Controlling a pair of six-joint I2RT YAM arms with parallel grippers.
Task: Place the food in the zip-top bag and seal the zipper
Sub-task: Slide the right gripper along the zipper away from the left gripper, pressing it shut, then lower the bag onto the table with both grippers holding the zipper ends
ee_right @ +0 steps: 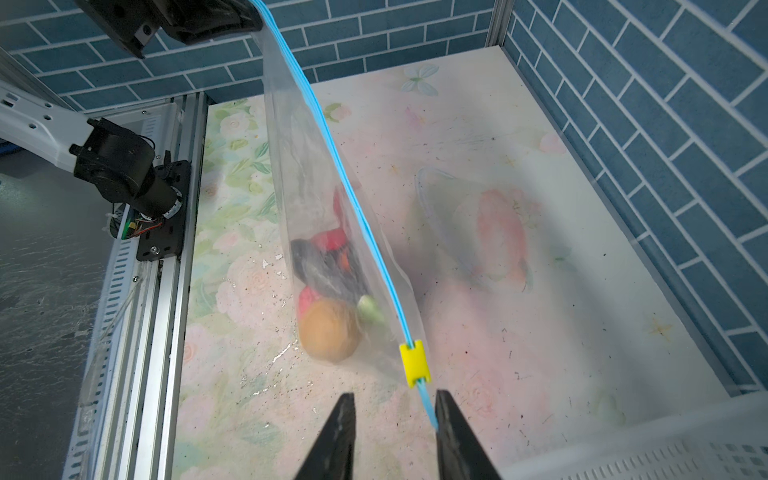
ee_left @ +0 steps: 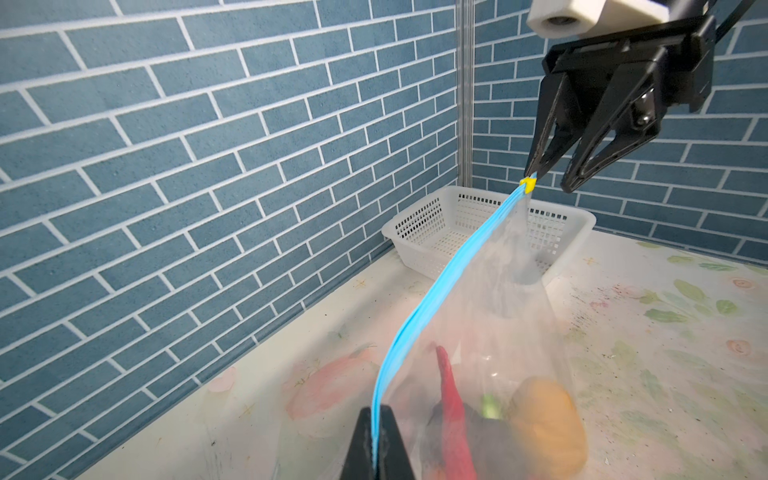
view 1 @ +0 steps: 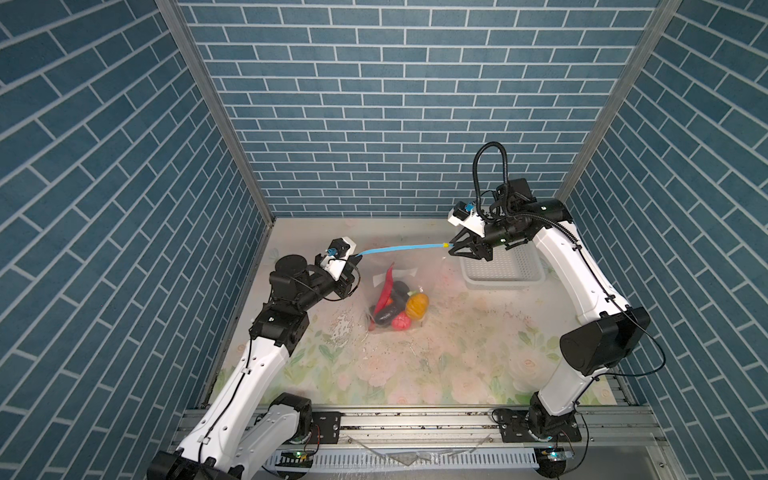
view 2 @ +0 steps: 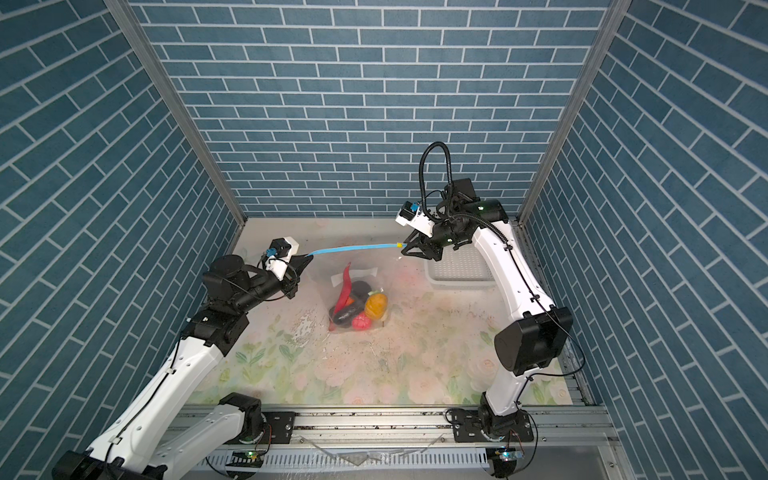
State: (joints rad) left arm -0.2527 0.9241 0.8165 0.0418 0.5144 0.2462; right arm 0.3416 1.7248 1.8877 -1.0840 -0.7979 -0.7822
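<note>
Status of work: loading judged complete, sealing judged complete or nearly so

- Food: a red chili [view 1: 385, 286], a dark eggplant [view 1: 386, 313], an orange lump [view 1: 417, 304] and a pink lump [view 1: 401, 321] all lie inside the zip-top bag [ee_right: 299, 166], bunched in its bottom near the middle of the worktop [view 1: 457, 353]. No food shows outside the bag. The white basket [ee_left: 409, 224], at 2 o'clock on the worktop, shows none in the left wrist view.
- Zipper [view 1: 399, 248]: stretched taut above the worktop, running from 9 o'clock to 3 o'clock. In both wrist views it reads as one closed band. The yellow slider [ee_right: 414, 363] sits at the 3 o'clock end, with only a short tail of strip beyond it.
- Left tool [ee_left: 376, 415]: clamped tight on the 9 o'clock end of the zipper, carrying the bag.
- Right tool [ee_right: 395, 395]: jaws parted and gripping nothing. The strip's tail lies between them, against one finger.
- Outstanding, in the inspector's judgement: confirm the last stretch by the slider is closed, then set the bag down. Whether its bottom already rests on the worktop cannot be told
</note>
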